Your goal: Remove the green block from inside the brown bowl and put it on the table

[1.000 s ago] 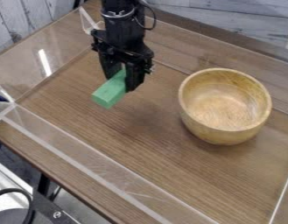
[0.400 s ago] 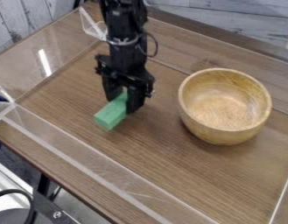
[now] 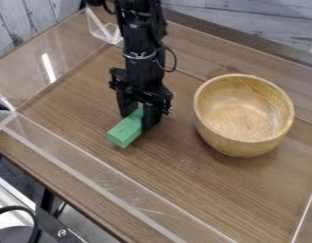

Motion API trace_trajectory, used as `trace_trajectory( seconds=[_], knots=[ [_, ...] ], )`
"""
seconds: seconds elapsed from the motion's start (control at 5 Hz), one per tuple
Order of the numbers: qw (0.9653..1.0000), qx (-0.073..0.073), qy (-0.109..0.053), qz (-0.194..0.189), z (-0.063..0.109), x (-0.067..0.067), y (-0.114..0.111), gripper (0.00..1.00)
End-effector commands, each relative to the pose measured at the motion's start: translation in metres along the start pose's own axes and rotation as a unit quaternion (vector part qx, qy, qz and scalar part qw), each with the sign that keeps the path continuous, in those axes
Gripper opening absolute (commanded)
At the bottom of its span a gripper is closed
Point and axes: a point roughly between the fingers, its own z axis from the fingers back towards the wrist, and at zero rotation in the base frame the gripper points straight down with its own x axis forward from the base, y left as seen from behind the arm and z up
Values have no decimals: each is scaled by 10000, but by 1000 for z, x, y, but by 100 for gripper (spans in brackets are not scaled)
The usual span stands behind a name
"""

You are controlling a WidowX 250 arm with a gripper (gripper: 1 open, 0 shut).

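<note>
The small bright green rectangular block point(image 3: 126, 130) is out of the bowl, at or just above the brown wood-grain table point(image 3: 184, 185), tilted, its upper end clamped between the narrow black fingers of the downward-pointing gripper point(image 3: 143, 113). The round light-brown wooden bowl point(image 3: 245, 115) sits at the block's three o'clock, apart from it. A low clear acrylic wall point(image 3: 69, 171) runs along the table's edge at seven o'clock.

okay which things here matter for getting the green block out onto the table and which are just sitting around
Part of the job: green block, gripper shut on it, brown bowl, now empty, table.

Just there: clear acrylic walls round the table, black cables at the lower left corner.
</note>
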Motion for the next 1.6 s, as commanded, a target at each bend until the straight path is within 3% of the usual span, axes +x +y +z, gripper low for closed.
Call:
trace_trajectory(
  seconds=[0.0, 0.2, 0.6, 1.0, 1.4],
  knots=[
    [9997, 48, -221, -21, 10, 9, 0, 0],
    [9997, 24, -230, -2, 15, 8, -1, 100],
    [9992, -70, -399, 48, 41, 6, -2, 100],
    [9968, -98, -793, 94, 92, 8, -6, 100],
    [9982, -57, -595, -3, 64, 0, -7, 100]
  ],
)
